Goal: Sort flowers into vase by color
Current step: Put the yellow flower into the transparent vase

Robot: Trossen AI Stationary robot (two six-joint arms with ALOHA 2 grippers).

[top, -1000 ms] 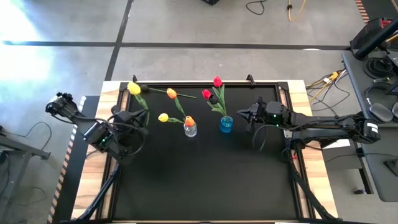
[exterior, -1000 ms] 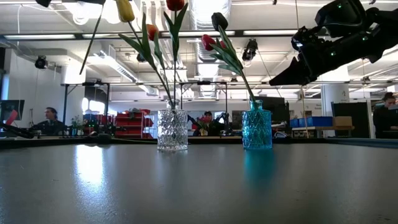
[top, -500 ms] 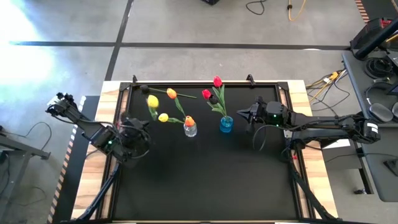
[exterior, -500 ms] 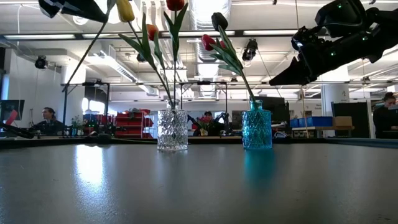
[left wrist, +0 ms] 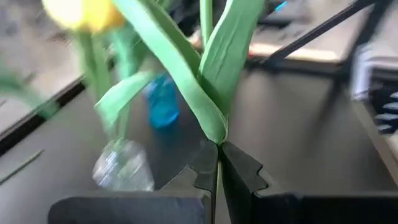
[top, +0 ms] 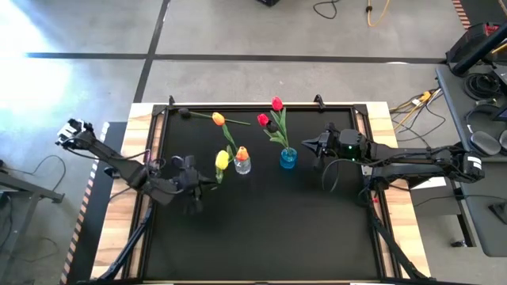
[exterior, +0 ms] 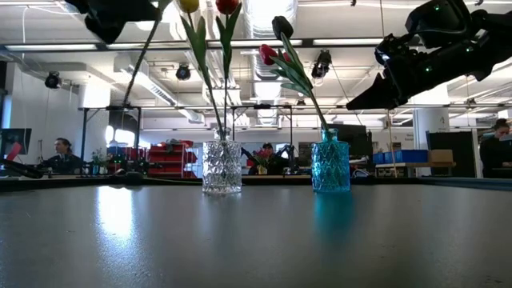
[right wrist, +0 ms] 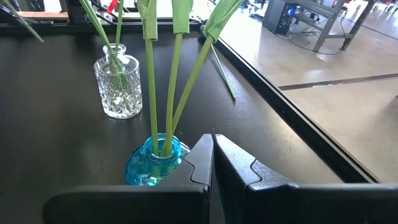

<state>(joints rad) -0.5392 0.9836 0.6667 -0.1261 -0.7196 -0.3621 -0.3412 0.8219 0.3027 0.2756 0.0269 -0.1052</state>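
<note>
Flowers, artificial tulips on thin green stems: three red/dark ones stand in the small blue glass vase near bench centre, their stems entering its neck. Black-topped bench with wooden side rims carries both vases. Clear cut-glass vase sits just beside the blue one, at its 9 o'clock in the high view; it holds an orange-headed tulip plus further stems leaning toward 11 o'clock, one ending in an orange head.

Left pincer hovers at 9 o'clock of the clear vase, fingers closed tight on the stem of a yellow-headed tulip, whose head is near the clear vase. In the left wrist view the tulip's broad green leaves rise straight from the closed fingertips.

Right pincer waits just at 3 o'clock of the blue vase, raised above the bench, fingers narrow, nearly together, holding nothing.
</note>
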